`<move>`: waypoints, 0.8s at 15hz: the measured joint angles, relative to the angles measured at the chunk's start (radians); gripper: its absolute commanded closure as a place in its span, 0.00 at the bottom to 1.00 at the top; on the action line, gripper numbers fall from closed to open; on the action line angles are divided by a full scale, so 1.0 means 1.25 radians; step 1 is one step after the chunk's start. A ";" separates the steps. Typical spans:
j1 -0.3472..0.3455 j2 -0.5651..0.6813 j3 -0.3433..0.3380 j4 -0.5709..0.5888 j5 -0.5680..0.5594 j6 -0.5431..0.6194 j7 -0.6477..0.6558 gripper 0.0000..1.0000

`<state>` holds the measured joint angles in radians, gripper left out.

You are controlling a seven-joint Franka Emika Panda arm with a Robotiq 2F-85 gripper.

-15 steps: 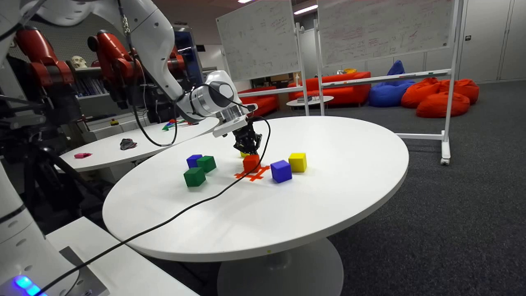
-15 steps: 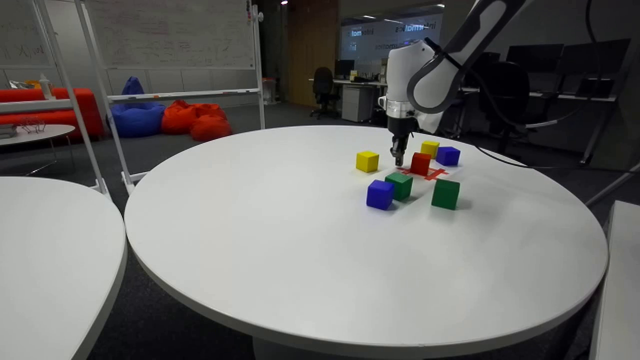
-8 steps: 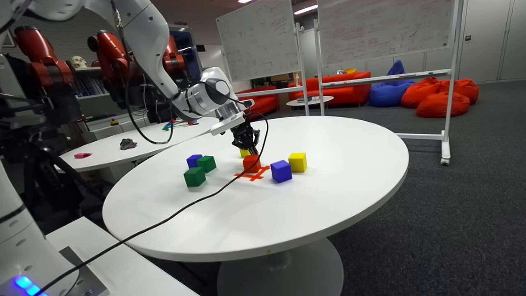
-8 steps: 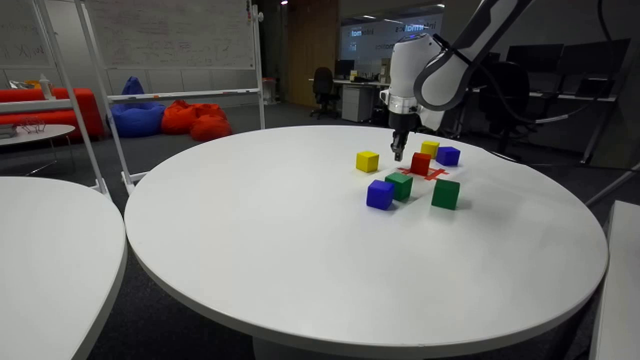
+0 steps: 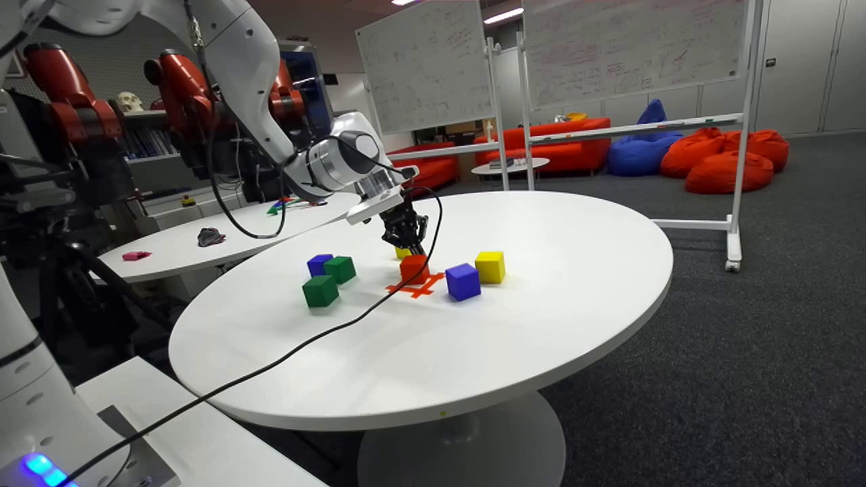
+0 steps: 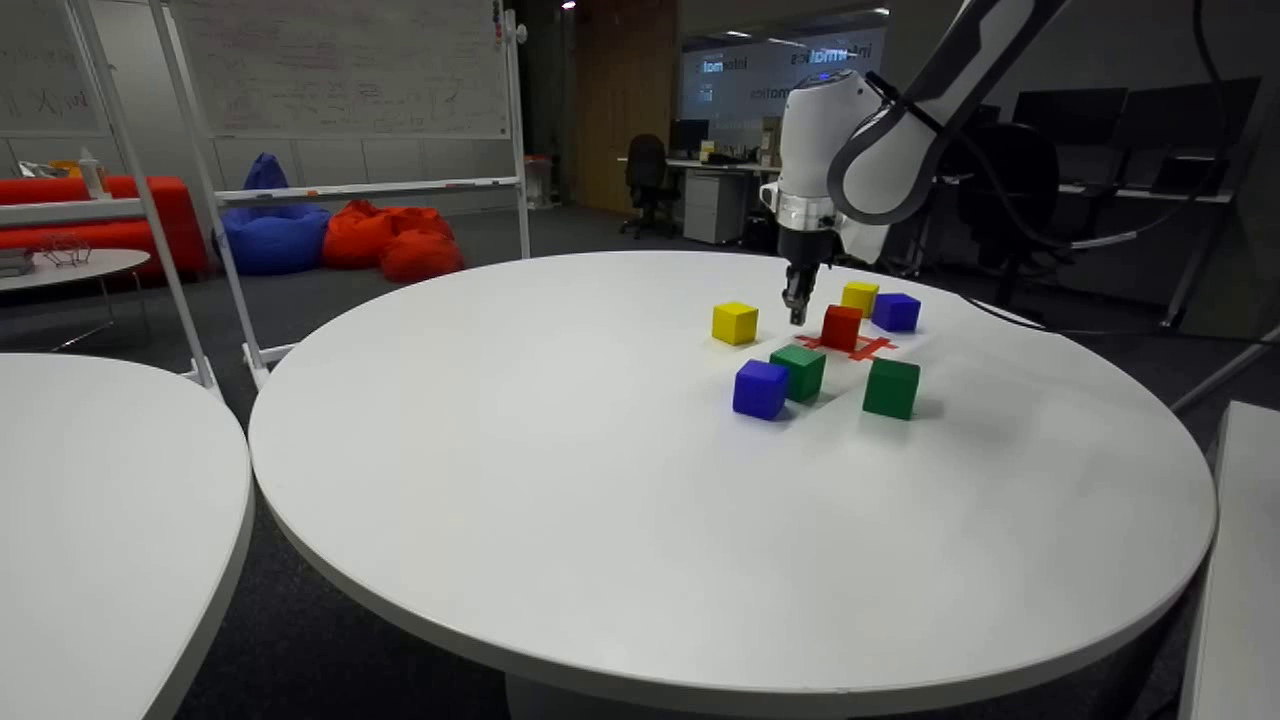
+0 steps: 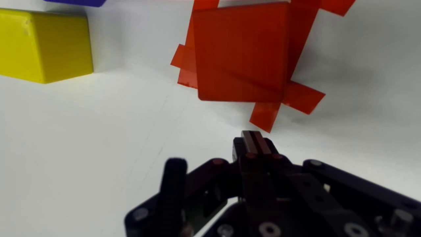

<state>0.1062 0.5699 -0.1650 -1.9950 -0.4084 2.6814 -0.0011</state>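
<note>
Noted, left to right in an exterior view: left yellow cube (image 6: 735,323); near-left blue cube (image 6: 760,389); jaws pressed together; red cube (image 6: 841,327), just right of jaws, on red tape (image 7: 304,97); near-right green cube (image 6: 891,388); far-right blue cube (image 6: 896,312).

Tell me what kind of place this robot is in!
It looks like a robotics lab, maybe one inside an office. There are big red robot arms in the background, whiteboards with writing, and dark computer monitors.

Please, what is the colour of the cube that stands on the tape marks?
The cube is red; it shows best in the wrist view.
</note>
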 measured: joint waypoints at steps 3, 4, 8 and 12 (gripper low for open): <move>-0.002 0.002 0.000 0.000 0.000 0.000 0.000 1.00; -0.003 0.002 -0.001 0.000 0.000 -0.001 0.000 1.00; -0.003 0.007 -0.006 -0.004 0.001 -0.001 0.000 1.00; -0.004 0.013 -0.019 -0.018 0.001 0.000 0.006 1.00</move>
<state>0.1017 0.5867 -0.1892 -2.0170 -0.4077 2.6817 0.0059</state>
